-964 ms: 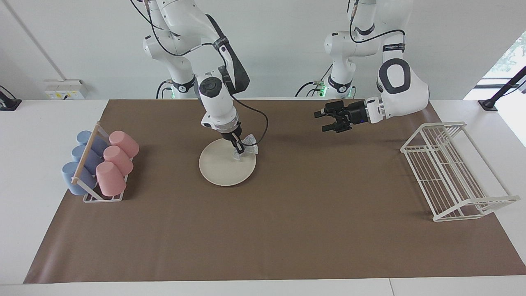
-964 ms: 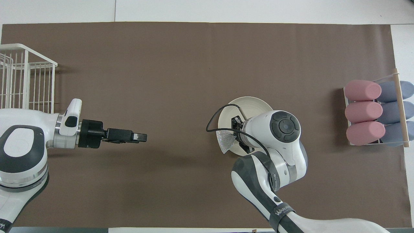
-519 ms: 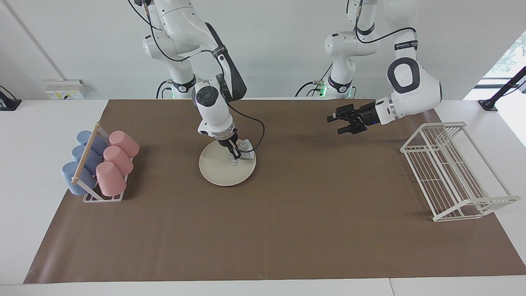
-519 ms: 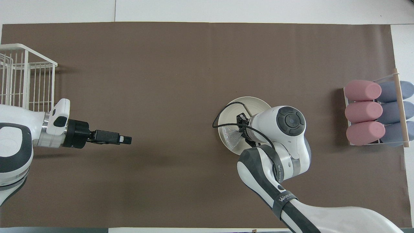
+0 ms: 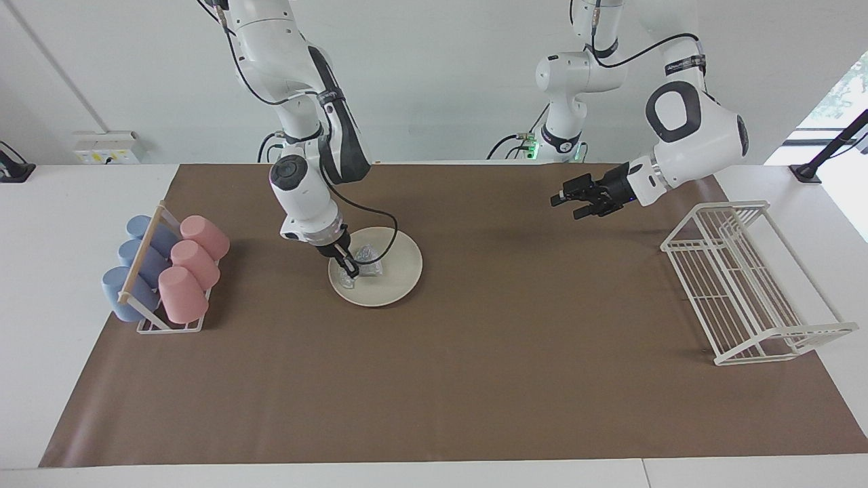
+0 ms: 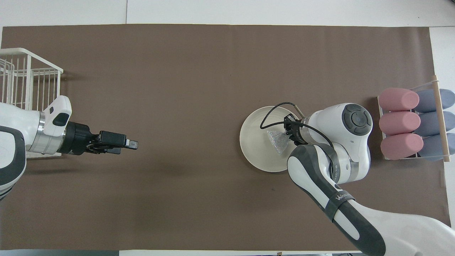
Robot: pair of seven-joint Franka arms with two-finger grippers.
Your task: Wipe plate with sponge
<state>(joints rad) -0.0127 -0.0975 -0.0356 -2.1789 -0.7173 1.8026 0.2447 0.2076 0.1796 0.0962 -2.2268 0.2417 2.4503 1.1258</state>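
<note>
Facing view: the right gripper has swept across the plate since the earlier pictures, from the rim toward the left arm's end over toward the edge nearest the cup rack. It is clamped shut on the sponge, which trails on the plate's surface. To my eye the wipe is well under way, one stroke across done. The left gripper, open and holding nothing, has drawn back toward the wire rack and waits over the mat.

Overhead view: the right gripper has shifted with its wrist toward the cup rack, uncovering most of the plate. The sponge now lies wholly on the plate rather than hanging over its edge. It looks crumpled, silvery and glittery, fanned out from the pinch. The plate is plain, cream and unmoved on the mat. The left gripper has pulled back.
</note>
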